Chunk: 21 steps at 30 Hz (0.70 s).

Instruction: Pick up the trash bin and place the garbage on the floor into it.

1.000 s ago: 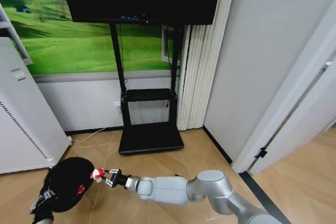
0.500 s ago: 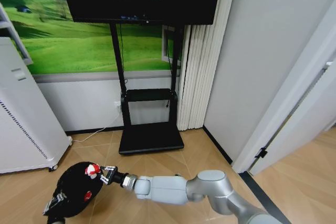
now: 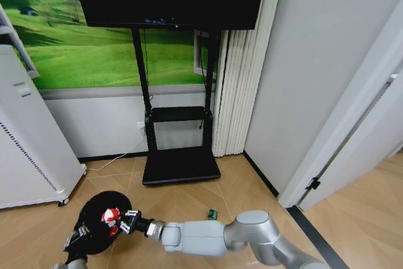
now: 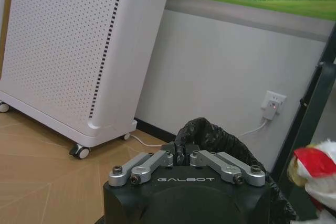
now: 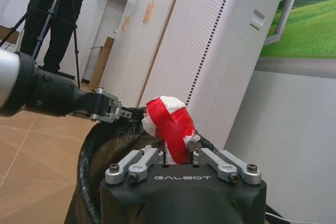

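A white perforated cabinet on casters stands along the left wall, and a black monitor stand sits against the back wall; between them and the white door frame on the right lies an open stretch of wood floor.

Low at the left, the trash bin, lined with a black bag, is tilted toward the robot, its lower part hidden behind its mouth. The left gripper has its fingers closed on the bin's rim; its arm is mostly out of frame. The right arm reaches across the floor, and the right gripper sits at the bin's mouth, closed on a red-and-white wrapper held just above the opening.

A small bottle with a green label lies on the floor just behind the right arm, partly hidden by it.
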Available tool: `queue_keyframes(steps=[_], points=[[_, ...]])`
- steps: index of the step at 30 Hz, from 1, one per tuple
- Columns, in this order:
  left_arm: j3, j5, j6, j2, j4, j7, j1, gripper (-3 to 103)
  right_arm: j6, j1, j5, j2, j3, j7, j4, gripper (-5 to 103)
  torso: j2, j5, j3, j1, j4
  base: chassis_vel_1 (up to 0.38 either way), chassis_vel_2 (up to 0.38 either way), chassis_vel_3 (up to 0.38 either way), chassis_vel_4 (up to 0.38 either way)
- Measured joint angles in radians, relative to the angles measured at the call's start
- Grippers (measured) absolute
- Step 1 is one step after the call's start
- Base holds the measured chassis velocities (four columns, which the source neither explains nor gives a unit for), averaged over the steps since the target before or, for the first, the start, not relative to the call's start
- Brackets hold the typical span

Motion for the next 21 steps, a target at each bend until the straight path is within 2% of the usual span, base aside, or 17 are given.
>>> queue_keyframes(steps=[11, 12, 14, 16, 17, 19, 20, 21], points=[[0.049, 0.041, -0.007, -0.020, 0.011, 0.020, 0.004, 8, -0.020, -0.040, -0.029, 0.000, 0.012, 0.070, 0.006, 18, 0.000, 0.0001, 0.000, 0.000, 0.0000, 0.000, 0.000, 0.000, 0.000], [0.052, 0.043, -0.008, -0.021, 0.015, 0.020, 0.000, 8, -0.024, -0.045, -0.032, 0.000, 0.012, 0.081, 0.006, 28, 0.000, 0.0001, 0.000, 0.000, 0.0000, 0.000, 0.000, 0.000, 0.000], [0.055, 0.044, -0.008, -0.022, 0.016, 0.020, -0.002, 8, -0.026, -0.048, -0.033, 0.000, 0.013, 0.089, 0.006, 28, 0.000, 0.0000, 0.000, 0.000, 0.0000, 0.000, 0.000, 0.000, 0.000], [0.063, 0.045, -0.009, -0.027, 0.016, 0.020, -0.007, 8, -0.032, -0.050, -0.033, 0.000, 0.013, 0.102, 0.008, 38, 0.000, -0.0001, 0.000, 0.000, -0.0001, 0.000, 0.000, 0.000, 0.000], [0.063, 0.045, -0.009, -0.027, 0.016, 0.020, -0.007, 8, -0.032, -0.050, -0.033, 0.000, 0.013, 0.102, 0.008, 38, 0.000, -0.0001, 0.000, 0.000, -0.0001, 0.000, 0.000, 0.000, 0.000], [0.067, 0.047, -0.009, -0.029, 0.016, 0.019, -0.011, 8, -0.035, -0.049, -0.032, 0.000, 0.013, 0.104, 0.007, 50, 0.000, -0.0001, 0.000, 0.000, 0.0000, 0.000, 0.000, 0.000, 0.000], [0.067, 0.047, -0.009, -0.029, 0.016, 0.019, -0.011, 8, -0.035, -0.049, -0.032, 0.000, 0.013, 0.104, 0.007, 50, 0.000, -0.0001, 0.000, 0.000, 0.0000, 0.000, 0.000, 0.000, 0.000], [0.067, 0.047, -0.009, -0.029, 0.017, 0.019, -0.013, 8, -0.036, -0.048, -0.032, 0.000, 0.013, 0.105, 0.007, 55, 0.000, -0.0001, 0.000, 0.000, 0.0000, 0.000, 0.000, 0.000, 0.000]])
